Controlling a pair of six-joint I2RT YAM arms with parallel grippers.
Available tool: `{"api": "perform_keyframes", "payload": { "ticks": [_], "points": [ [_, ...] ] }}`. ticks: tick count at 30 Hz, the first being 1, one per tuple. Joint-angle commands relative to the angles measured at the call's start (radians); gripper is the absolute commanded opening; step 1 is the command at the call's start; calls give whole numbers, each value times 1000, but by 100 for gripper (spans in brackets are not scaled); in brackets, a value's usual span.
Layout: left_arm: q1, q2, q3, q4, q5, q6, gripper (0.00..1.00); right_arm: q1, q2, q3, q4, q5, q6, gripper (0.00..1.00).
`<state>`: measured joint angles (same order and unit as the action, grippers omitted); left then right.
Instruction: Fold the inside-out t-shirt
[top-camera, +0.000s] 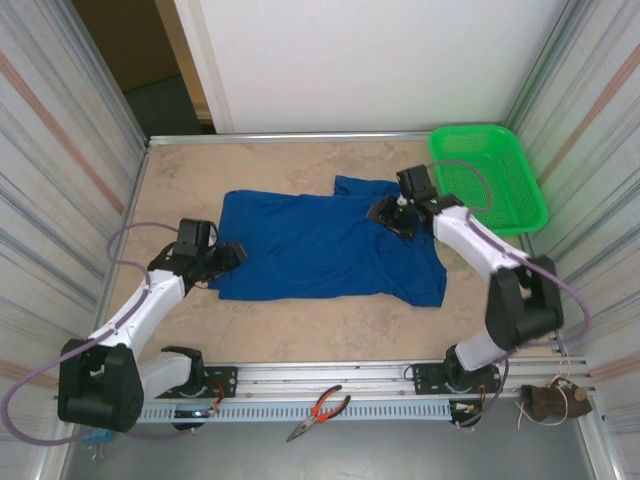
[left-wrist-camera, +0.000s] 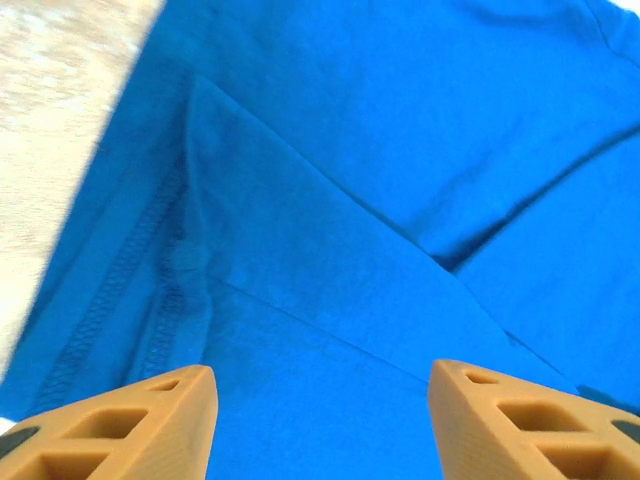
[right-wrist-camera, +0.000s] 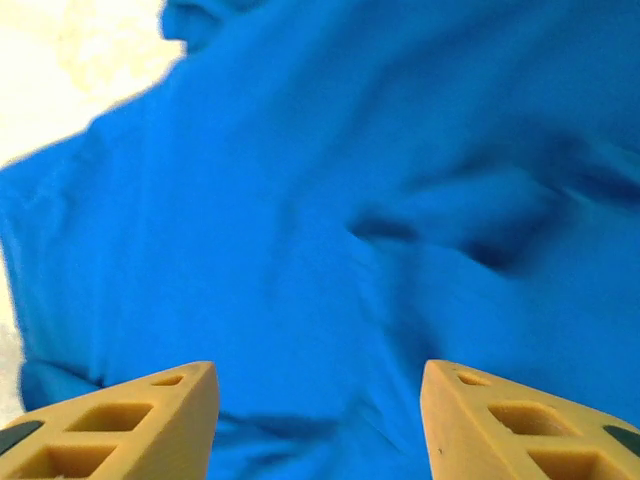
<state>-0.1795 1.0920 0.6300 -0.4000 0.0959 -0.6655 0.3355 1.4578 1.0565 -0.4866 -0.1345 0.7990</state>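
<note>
Where the shirt is: from the top cam I see the shirt (top-camera: 320, 250) spread across the middle of the table (top-camera: 300, 335), with the basket (top-camera: 533, 205) near its far right corner but apart from it.
Top cam extra: pliers (top-camera: 320, 408) down by the arm bases.
Left wrist extra: stitched seam (left-wrist-camera: 165, 290) along the edge, diagonal creases.
Right wrist extra: rumpled folds, kinda blurry.
Left gripper (top-camera: 228, 256): jaws apart, nothing pinched, at the shirt's left edge.
Right gripper (top-camera: 388, 215): jaws apart too, over the far right part.
Shirt look: blue, mostly flat.
</note>
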Motion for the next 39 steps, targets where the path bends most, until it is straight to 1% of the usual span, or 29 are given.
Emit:
{"api": "perform_keyframes", "payload": {
  "ticks": [1, 3, 4, 5, 7, 10, 13, 15, 19, 24, 26, 28, 29, 30, 31, 32, 33, 39],
  "points": [
    [-9, -62, -47, -75, -130, -65, 57, -24, -162, -120, -177, 151, 11, 60],
    [-14, -79, -72, -76, -143, -84, 56, -40, -257, -192, -237, 196, 26, 65],
    [-19, -82, -82, -79, -145, -93, 55, -52, -302, -227, -270, 210, 41, 70],
    [-27, -83, -89, -82, -150, -101, 53, -65, -337, -260, -286, 209, 50, 72],
    [-64, -83, -106, -88, -182, -127, 50, -99, -402, -331, -305, 185, 70, 73],
    [-135, -83, -127, -107, -253, -177, 47, -129, -451, -411, -304, 161, 88, 74],
    [-205, -74, -152, -120, -341, -236, 45, -140, -453, -463, -268, 122, 100, 73],
    [-229, -59, -165, -123, -382, -267, 44, -141, -440, -479, -245, 109, 102, 72],
    [-233, -7, -177, -100, -413, -279, 42, -142, -405, -499, -205, 95, 109, 71],
    [-233, 66, -167, -63, -439, -267, 38, -143, -365, -510, -153, 92, 127, 67],
    [-233, 89, -165, -43, -445, -267, 34, -144, -346, -509, -140, 104, 135, 63],
    [-233, 106, -160, -36, -453, -266, 27, -149, -332, -510, -129, 111, 137, 49],
    [-233, 111, -155, -36, -457, -263, 22, -152, -328, -509, -127, 117, 138, 39],
    [-233, 111, -152, -34, -462, -256, 12, -159, -327, -510, -127, 123, 138, 25],
    [-234, 109, -148, -33, -466, -249, 4, -168, -330, -510, -127, 122, 138, 14],
    [-229, 101, -142, -38, -469, -240, 0, -181, -334, -510, -129, 121, 140, 4],
    [-223, 88, -136, -43, -467, -230, 0, -194, -348, -512, -133, 121, 141, 0],
    [-167, -40, -103, -100, -448, -172, 0, -272, -492, -512, -200, 147, 156, 0]
  ]
}}
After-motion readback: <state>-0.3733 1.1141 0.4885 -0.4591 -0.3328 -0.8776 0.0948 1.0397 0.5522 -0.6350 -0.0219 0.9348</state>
